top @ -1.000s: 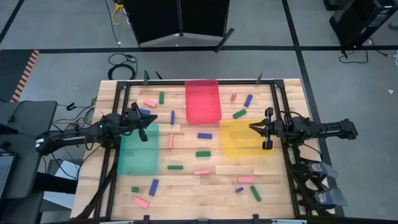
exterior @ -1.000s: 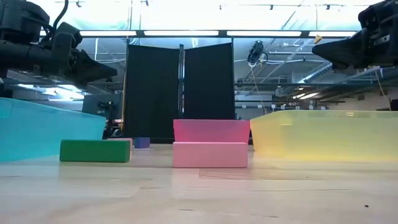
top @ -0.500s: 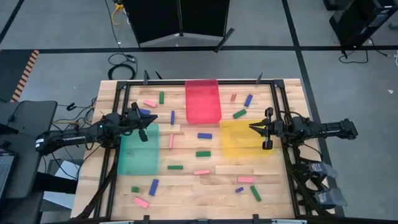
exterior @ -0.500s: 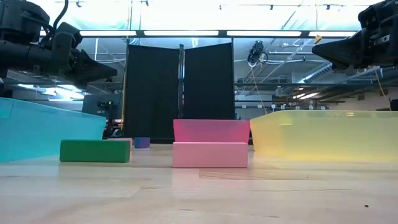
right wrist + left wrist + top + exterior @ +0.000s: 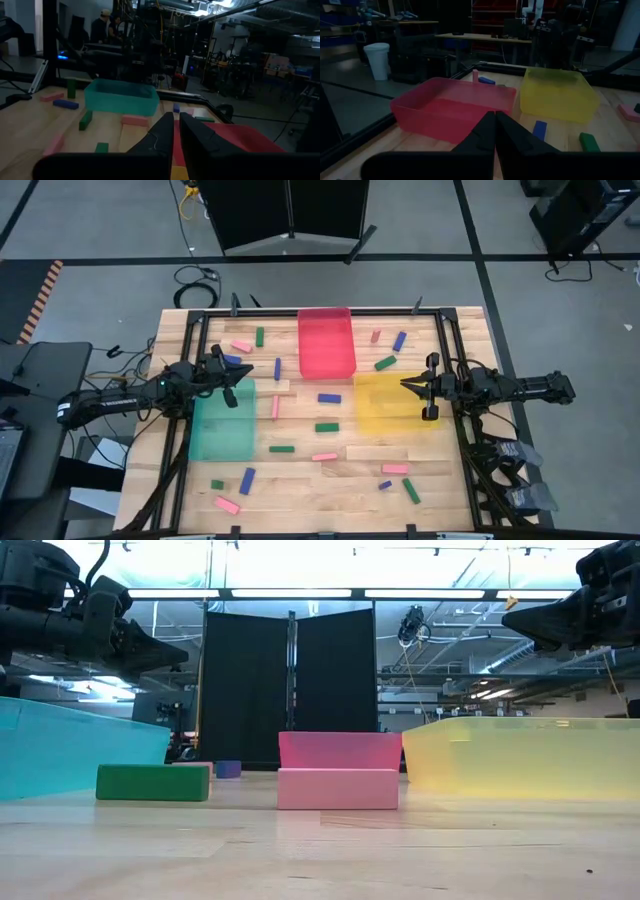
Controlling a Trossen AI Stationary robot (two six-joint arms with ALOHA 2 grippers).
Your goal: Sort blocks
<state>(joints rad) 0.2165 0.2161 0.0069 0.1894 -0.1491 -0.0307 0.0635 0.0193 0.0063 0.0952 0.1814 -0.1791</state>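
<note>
Small pink, blue-purple and dark green blocks lie scattered over the wooden table, among them a blue one [image 5: 329,398], a green one [image 5: 327,427] and a pink one [image 5: 324,457]. In the low view a green block [image 5: 153,782] and a pink block [image 5: 338,788] lie nearest. My left gripper [image 5: 250,375] [image 5: 495,117] hovers shut above the far right corner of the green tray [image 5: 223,425]. My right gripper [image 5: 404,384] [image 5: 176,119] hovers shut over the yellow tray [image 5: 380,408]. Both hold nothing and stay high above the table [image 5: 150,648] [image 5: 525,618].
A red tray [image 5: 326,342] sits at the table's far middle, between the two grippers. More blocks lie near the far edge [image 5: 399,341] and the near edge [image 5: 228,504]. A black frame [image 5: 447,350] borders the table. People [image 5: 106,27] stand in the room beyond.
</note>
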